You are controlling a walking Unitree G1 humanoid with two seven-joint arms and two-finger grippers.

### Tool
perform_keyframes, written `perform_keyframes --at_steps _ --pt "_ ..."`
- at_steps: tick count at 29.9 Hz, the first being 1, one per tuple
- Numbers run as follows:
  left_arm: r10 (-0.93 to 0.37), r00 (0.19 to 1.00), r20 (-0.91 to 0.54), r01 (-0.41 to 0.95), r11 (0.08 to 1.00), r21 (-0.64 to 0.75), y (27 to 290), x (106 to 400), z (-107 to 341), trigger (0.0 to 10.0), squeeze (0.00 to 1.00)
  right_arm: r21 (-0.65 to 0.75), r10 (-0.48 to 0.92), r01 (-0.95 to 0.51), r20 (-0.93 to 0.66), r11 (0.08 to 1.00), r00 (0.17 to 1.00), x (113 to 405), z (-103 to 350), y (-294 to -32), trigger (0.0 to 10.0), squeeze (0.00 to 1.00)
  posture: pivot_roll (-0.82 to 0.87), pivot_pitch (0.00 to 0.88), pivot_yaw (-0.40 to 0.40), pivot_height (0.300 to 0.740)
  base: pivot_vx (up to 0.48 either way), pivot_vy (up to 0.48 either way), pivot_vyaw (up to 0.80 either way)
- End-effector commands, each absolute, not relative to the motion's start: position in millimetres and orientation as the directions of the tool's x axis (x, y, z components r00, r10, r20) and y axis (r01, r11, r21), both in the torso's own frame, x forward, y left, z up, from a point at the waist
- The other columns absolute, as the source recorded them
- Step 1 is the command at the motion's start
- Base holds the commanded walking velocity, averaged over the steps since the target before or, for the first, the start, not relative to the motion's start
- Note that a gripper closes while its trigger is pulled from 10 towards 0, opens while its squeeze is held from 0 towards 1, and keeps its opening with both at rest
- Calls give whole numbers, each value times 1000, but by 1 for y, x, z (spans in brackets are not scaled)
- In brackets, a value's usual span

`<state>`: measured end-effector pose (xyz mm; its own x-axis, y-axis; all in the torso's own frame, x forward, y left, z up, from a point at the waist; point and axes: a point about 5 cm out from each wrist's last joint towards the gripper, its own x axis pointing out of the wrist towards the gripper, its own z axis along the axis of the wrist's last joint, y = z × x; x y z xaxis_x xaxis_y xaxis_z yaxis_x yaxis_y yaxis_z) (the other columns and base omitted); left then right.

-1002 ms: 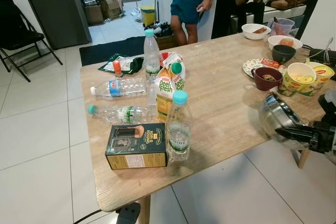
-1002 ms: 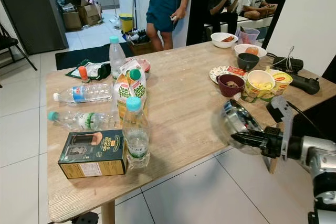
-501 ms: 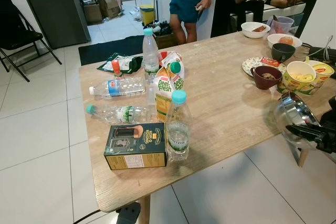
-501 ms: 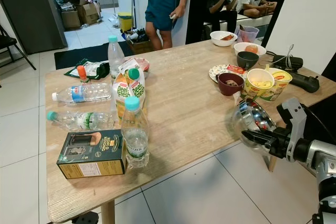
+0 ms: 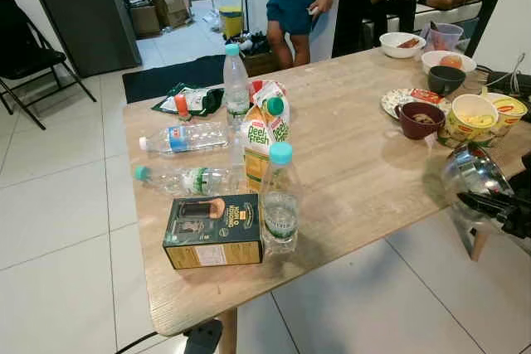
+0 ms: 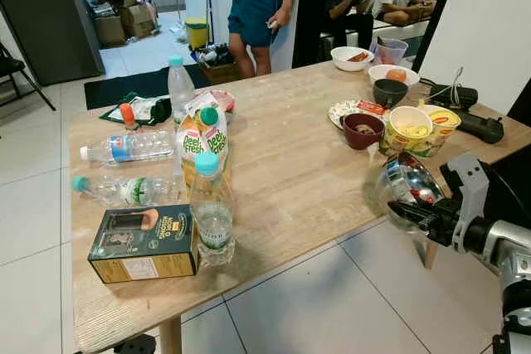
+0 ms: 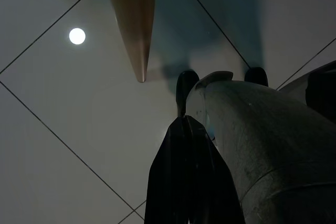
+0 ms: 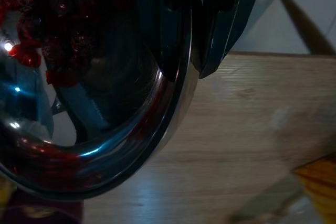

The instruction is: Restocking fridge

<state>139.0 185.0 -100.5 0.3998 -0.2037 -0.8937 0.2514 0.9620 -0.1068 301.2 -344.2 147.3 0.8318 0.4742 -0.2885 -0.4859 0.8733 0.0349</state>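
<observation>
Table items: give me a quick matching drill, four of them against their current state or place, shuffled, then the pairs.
Things:
1. steel bowl
2. juice carton
3. blue-label bottle
4. dark green box

States:
A. lying on its side
B. flat near the table's front edge
C. held by the right gripper
D. upright, green cap

Pairs: 1-C, 2-D, 3-A, 4-B

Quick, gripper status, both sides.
Left gripper: hanging over the floor tiles; fingers together, holding nothing.
Right gripper: shut on the rim of the steel bowl, held at the table's edge.
</observation>
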Motion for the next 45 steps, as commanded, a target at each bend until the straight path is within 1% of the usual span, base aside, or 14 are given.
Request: perform_keyframes --at_steps 1,8,12,13,15,17,18,21,30,33,37,42,43,45 --pt "-198 348 -916 267 958 -106 189 127 -104 10000 0 -7 443 -456 -228 890 867 308 158 -344 10000 0 81 0 -15 740 0 0 0" --pt "-199 348 -916 266 958 -107 189 127 -104 10000 0 -44 384 -398 -187 916 904 314 165 -346 10000 0 83 0 -15 740 0 0 0" --pt "-199 348 -916 267 958 -107 189 127 -104 10000 0 -78 337 -353 -173 932 926 316 169 -350 10000 0 82 0 -14 740 0 0 0" --pt "-200 348 -916 268 957 -107 189 127 -104 10000 0 -99 304 -324 -177 941 936 316 170 -352 10000 0 81 0 -15 740 0 0 0" --pt "-200 348 -916 268 957 -107 189 127 -104 10000 0 -99 304 -324 -177 941 936 316 170 -352 10000 0 81 0 -15 740 0 0 0" --pt "-200 347 -916 268 957 -107 189 127 -104 10000 0 -148 233 -263 -191 954 953 317 169 -355 10000 0 80 0 -14 740 0 0 0" --pt "-200 347 -916 268 957 -107 189 127 -104 10000 0 -148 233 -263 -191 954 953 317 169 -355 10000 0 80 0 -14 740 0 0 0" --pt "-200 347 -916 268 957 -108 190 127 -104 10000 0 -195 169 -208 -200 958 965 318 166 -357 10000 0 80 0 -14 740 0 0 0" --pt "-199 345 -917 273 956 -105 190 127 -104 10000 0 -265 97 -159 -233 951 968 319 162 -359 10000 0 82 0 -15 740 0 0 0" --pt "-199 345 -917 276 956 -104 190 127 -104 10000 0 -308 54 -136 -259 941 964 318 160 -362 10000 0 83 0 -16 740 0 0 0" --pt "-200 343 -918 282 954 -102 190 127 -104 10000 0 -393 -41 -84 -300 916 953 316 154 -367 10000 0 82 0 -17 740 0 0 0" --pt "-200 342 -918 284 953 -102 190 126 -104 10000 0 -409 -78 -64 -321 910 944 314 147 -368 10000 0 83 0 -17 740 0 0 0" --pt "-201 342 -918 284 953 -102 190 126 -104 10000 0 -435 -118 -47 -345 899 931 312 141 -370 10000 0 82 0 -16 740 0 0 0" --pt "-201 342 -918 284 953 -103 189 126 -104 10000 0 -458 -149 -40 -368 888 918 309 135 -370 10000 0 81 0 -16 740 0 0 0"
